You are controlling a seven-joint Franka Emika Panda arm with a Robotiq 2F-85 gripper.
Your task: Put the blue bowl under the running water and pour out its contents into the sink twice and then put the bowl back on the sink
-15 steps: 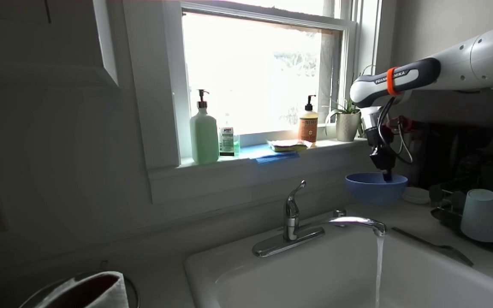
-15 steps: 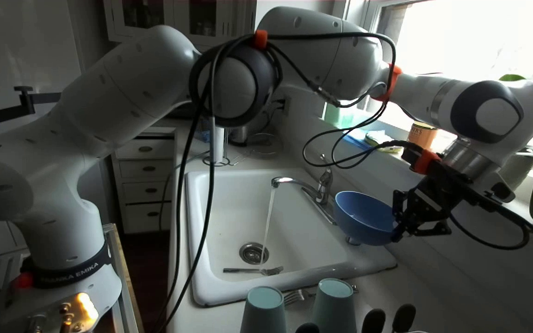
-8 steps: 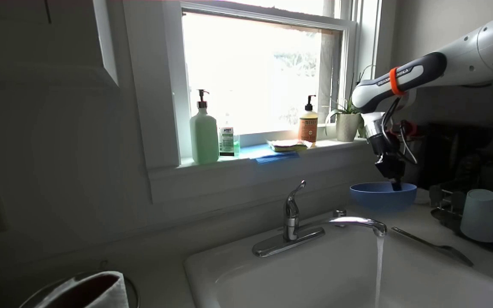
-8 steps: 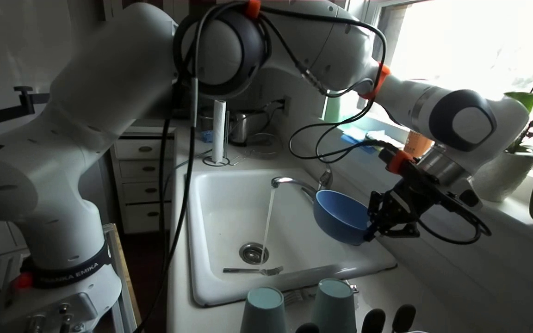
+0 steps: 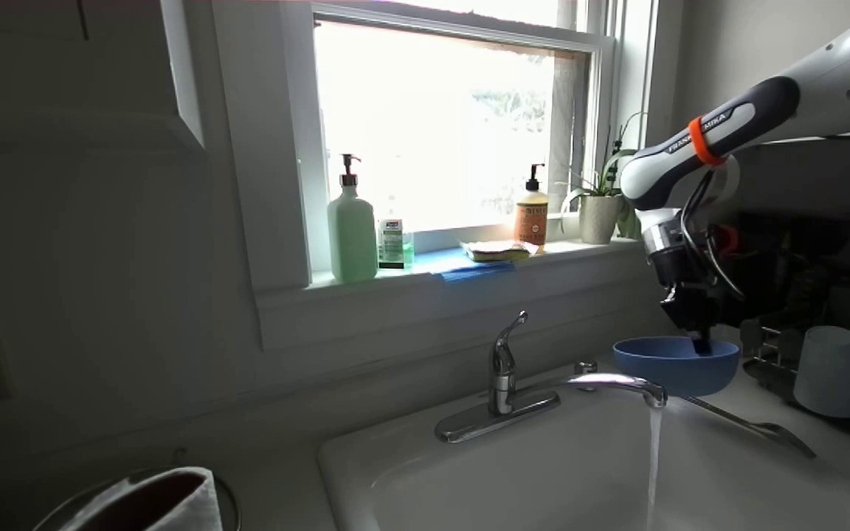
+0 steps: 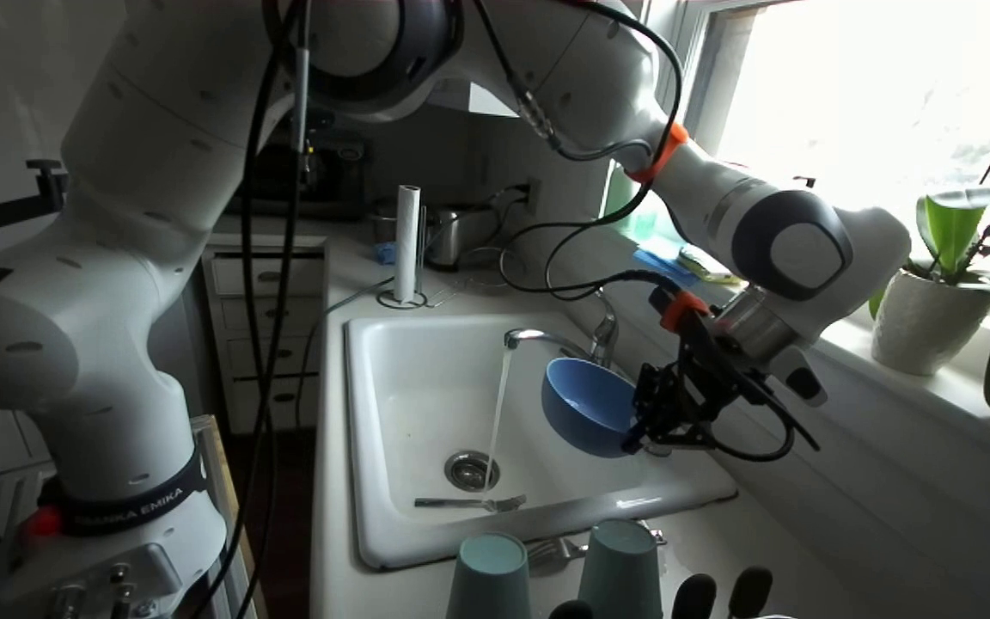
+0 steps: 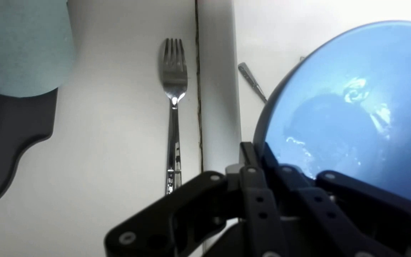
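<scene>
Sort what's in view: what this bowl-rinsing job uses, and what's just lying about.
In the job: blue bowl, gripper, running water, chrome faucet, white sink.

Not part of it: fork on the counter, second fork in the sink, upturned cups, green pump bottle, potted plant.

Window [image 5: 432, 133]: we are seeing it glaring bright white.
Wall [image 5: 115, 280]: we are finding it looking dim.
Drawers [image 6: 233, 309]: we are seeing them sitting beneath the counter [image 6: 349, 255].

Just one blue bowl [image 6: 585, 413], one sink [image 6: 413, 387], one faucet [image 5: 502, 391] and one stream of running water [image 5: 653, 464] can be counted. Two cups [image 6: 492, 576] [image 6: 622, 574] and two forks [image 6: 502, 505] [image 7: 175, 84] are seen, plus one potted plant [image 6: 933, 318]. Three bottles [image 5: 353, 236] [image 5: 391, 245] [image 5: 532, 217] get counted too, far as can be told through the glare.
</scene>
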